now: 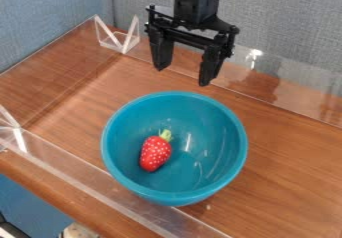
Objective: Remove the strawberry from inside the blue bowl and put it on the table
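Although in bowl (201, 152), strawberry (156, 152) well apart from jaws.

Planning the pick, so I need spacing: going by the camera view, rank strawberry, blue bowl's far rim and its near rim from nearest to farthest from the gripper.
1. Far rim, just below the gripper
2. Strawberry, inside, left
3. Near rim, image bottom

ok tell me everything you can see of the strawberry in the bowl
The strawberry is small, red and toy-like, with paler speckles and a green leafy top. It looks whole and smooth, perhaps plastic. It lies on its side inside the blue bowl, left of the bowl's middle in the picture, its leafy end pointing away from the camera. Only the bowl appears to touch it; the open claw is well clear of it.
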Robot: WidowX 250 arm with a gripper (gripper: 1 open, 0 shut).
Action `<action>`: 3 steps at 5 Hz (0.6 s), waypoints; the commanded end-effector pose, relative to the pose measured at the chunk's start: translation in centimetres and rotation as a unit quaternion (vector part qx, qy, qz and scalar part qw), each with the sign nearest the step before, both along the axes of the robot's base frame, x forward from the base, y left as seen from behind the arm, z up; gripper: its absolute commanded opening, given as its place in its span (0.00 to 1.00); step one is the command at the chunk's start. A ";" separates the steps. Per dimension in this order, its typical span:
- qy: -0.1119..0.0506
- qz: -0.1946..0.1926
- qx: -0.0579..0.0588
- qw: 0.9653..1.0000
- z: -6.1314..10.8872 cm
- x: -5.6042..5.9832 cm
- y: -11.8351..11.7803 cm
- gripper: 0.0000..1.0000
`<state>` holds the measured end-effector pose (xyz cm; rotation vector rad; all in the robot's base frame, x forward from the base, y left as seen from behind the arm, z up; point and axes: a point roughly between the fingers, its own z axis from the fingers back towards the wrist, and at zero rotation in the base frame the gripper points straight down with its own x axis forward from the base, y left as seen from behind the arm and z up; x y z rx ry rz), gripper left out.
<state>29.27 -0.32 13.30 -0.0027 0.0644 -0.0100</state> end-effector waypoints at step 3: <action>0.015 0.005 0.003 1.000 -1.9 -4.6 -1.6 1.00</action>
